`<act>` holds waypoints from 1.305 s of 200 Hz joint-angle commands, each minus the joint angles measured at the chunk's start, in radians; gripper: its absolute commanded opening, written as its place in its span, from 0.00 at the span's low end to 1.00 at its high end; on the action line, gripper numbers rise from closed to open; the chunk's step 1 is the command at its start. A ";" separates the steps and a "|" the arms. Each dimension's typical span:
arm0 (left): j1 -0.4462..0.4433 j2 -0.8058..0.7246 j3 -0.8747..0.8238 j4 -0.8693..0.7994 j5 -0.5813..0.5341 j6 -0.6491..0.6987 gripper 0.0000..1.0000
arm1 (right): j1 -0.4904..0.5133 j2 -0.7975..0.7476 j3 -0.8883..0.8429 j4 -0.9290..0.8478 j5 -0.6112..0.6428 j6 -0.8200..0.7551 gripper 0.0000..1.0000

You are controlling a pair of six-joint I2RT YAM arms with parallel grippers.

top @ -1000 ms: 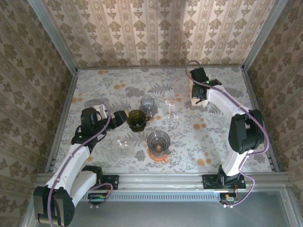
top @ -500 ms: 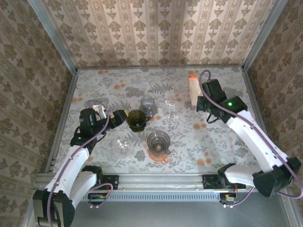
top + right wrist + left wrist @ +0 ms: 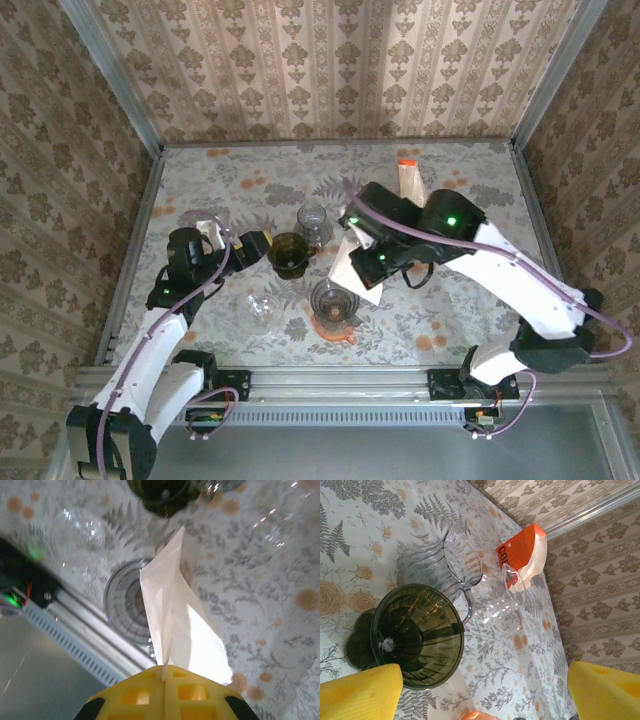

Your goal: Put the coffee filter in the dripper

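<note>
- Work from the right gripper, clamped shut on the wide end of the paper filter; hold that pinch firm until seated in a cone.
- Note where the filter hangs: in the air, folded flat, narrow end farthest from the fingers, over the table beside the grey dripper at the front and short of the green dripper.
- Unclear from the views alone which cone to aim for; judge the grey one likelier, given the filter close beside it, despite the left gripper spread wide on either side of the green one, gripping nothing.
- Bring the narrow end over the centre of the mouth, tilt the paper upright, then lower straight down.
- Expect a flat filter to resist opening; press it against one inner wall and release only once settled.
- Steer clear of the glass cup and the clear ribbed dripper just behind the green one.
</note>
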 commanded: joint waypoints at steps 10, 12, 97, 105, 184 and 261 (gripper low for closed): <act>-0.007 -0.021 0.040 -0.044 0.015 0.022 0.88 | 0.041 0.108 0.108 -0.236 -0.035 0.024 0.00; -0.007 -0.021 0.042 -0.046 0.015 0.024 0.88 | 0.042 0.114 0.114 -0.242 -0.035 0.024 0.00; -0.007 -0.043 0.063 -0.068 0.040 0.057 0.86 | 0.062 0.263 0.185 -0.294 -0.006 0.054 0.00; -0.007 -0.043 0.063 -0.069 0.040 0.058 0.86 | 0.063 0.262 0.181 -0.294 -0.006 0.060 0.00; -0.012 -0.035 0.049 -0.033 0.091 0.048 0.84 | 0.070 0.301 0.128 -0.223 0.033 0.065 0.00; -0.047 -0.026 0.051 -0.070 0.103 0.058 0.79 | 0.073 0.292 -0.033 -0.021 -0.032 0.064 0.00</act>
